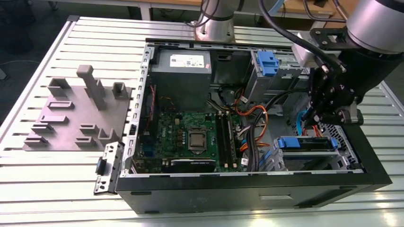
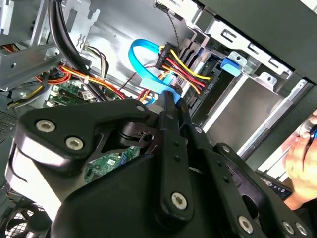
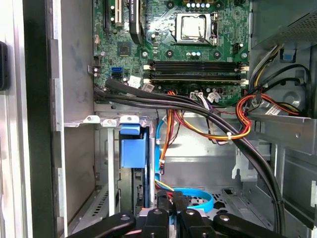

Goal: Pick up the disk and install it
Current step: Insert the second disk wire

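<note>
The disk (image 1: 307, 143), edged by its blue plastic frame, sits in the drive bay at the corner of the open computer case (image 1: 252, 189) on the exterior view's right. Its blue frame (image 3: 132, 151) shows in the first wrist view. In the second wrist view its blue tab (image 2: 233, 63) shows, with a bundle of coloured cables plugged in beside it. My gripper (image 1: 322, 120) hangs inside the case just above and behind the bay. Its black fingers (image 2: 171, 106) are pressed together beside a blue flat cable (image 2: 143, 54); I cannot tell whether they pinch it.
A grey slotted tray (image 1: 75, 113) with upright posts lies on the table at the exterior view's left. Inside the case are the grey power-supply box (image 1: 181, 71), the green motherboard (image 1: 189, 137), loose cables (image 1: 252, 118) and a blue-fronted upper bay (image 1: 267, 64). A person's hand (image 2: 302, 158) is near the case edge.
</note>
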You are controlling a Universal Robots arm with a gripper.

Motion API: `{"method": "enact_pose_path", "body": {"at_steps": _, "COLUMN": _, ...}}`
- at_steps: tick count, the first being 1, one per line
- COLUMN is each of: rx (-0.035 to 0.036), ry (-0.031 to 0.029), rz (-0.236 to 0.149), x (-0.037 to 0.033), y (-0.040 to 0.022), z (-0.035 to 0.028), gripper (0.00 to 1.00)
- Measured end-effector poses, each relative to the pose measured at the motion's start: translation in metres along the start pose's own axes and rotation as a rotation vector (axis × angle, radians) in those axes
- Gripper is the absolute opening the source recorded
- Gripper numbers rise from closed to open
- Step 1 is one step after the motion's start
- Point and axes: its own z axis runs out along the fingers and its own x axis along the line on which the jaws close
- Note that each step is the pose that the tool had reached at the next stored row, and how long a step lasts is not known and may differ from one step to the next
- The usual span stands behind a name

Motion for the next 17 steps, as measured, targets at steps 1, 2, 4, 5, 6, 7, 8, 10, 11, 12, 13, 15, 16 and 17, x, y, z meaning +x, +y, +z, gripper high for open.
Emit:
{"method": "enact_pose_path", "body": {"at_steps": 1, "rx": 0.0002, "ry": -0.0004, "rz": 0.0, "x": 0.0016, "y": 0.0, "z": 0.0, "gripper": 0.16}}
{"method": "enact_pose_path", "body": {"at_steps": 2, "rx": 0.0006, "ry": -0.002, "rz": -0.001, "x": 0.0037, "y": 0.0003, "z": 0.0003, "gripper": 0.16}}
{"method": "enact_pose_path", "body": {"at_steps": 4, "rx": 0.0012, "ry": -0.0048, "rz": -0.001, "x": 0.0074, "y": 0.0014, "z": 0.001, "gripper": 0.16}}
{"method": "enact_pose_path", "body": {"at_steps": 5, "rx": 0.0017, "ry": -0.0067, "rz": -0.001, "x": 0.0086, "y": 0.0024, "z": 0.0015, "gripper": 0.16}}
{"method": "enact_pose_path", "body": {"at_steps": 6, "rx": 0.0025, "ry": -0.009, "rz": -0.001, "x": 0.0095, "y": 0.0034, "z": 0.0021, "gripper": 0.16}}
{"method": "enact_pose_path", "body": {"at_steps": 7, "rx": 0.004, "ry": -0.0112, "rz": -0.001, "x": 0.0103, "y": 0.0044, "z": 0.0026, "gripper": 0.16}}
{"method": "enact_pose_path", "body": {"at_steps": 8, "rx": 0.0065, "ry": -0.0119, "rz": -0.002, "x": 0.0111, "y": 0.0053, "z": 0.003, "gripper": 0.16}}
{"method": "enact_pose_path", "body": {"at_steps": 10, "rx": 0.013, "ry": -0.0126, "rz": -0.003, "x": 0.0126, "y": 0.0071, "z": 0.0037, "gripper": 0.16}}
{"method": "enact_pose_path", "body": {"at_steps": 11, "rx": 0.0176, "ry": -0.0127, "rz": -0.004, "x": 0.0132, "y": 0.008, "z": 0.004, "gripper": 0.16}}
{"method": "enact_pose_path", "body": {"at_steps": 12, "rx": 0.0226, "ry": -0.0127, "rz": -0.004, "x": 0.0136, "y": 0.009, "z": 0.0042, "gripper": 0.16}}
{"method": "enact_pose_path", "body": {"at_steps": 13, "rx": 0.0281, "ry": -0.0125, "rz": -0.005, "x": 0.0139, "y": 0.0101, "z": 0.0044, "gripper": 0.16}}
{"method": "enact_pose_path", "body": {"at_steps": 15, "rx": 0.0377, "ry": -0.0129, "rz": -0.005, "x": 0.0146, "y": 0.0121, "z": 0.0049, "gripper": 0.16}}
{"method": "enact_pose_path", "body": {"at_steps": 16, "rx": 0.0399, "ry": -0.0132, "rz": -0.006, "x": 0.0149, "y": 0.0129, "z": 0.0054, "gripper": 0.16}}
{"method": "enact_pose_path", "body": {"at_steps": 17, "rx": 0.0414, "ry": -0.013, "rz": -0.006, "x": 0.0153, "y": 0.0134, "z": 0.006, "gripper": 0.16}}
